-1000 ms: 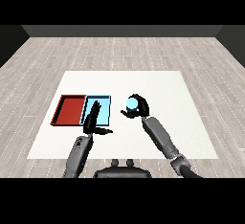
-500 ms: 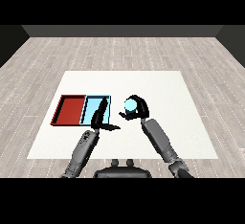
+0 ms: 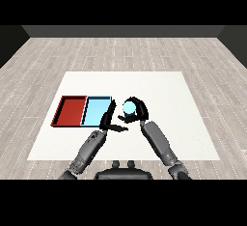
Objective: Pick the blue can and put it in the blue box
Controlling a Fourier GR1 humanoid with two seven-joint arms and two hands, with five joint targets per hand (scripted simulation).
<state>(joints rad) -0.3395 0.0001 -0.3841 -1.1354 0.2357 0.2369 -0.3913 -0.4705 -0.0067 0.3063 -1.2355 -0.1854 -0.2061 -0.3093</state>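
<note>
Above the white tabletop [image 3: 159, 87] is the small light blue cylindrical can [image 3: 129, 107], upright inside the right hand's [image 3: 137, 111] curled fingers, just right of the light blue tray [image 3: 96, 110], with the open left hand [image 3: 109, 121] between them.

The small round light blue can [image 3: 129, 107] is held upright with its pale top showing. The flat light blue tray [image 3: 97, 111] with a dark rim lies at its 9 o'clock side, just beside it.
</note>
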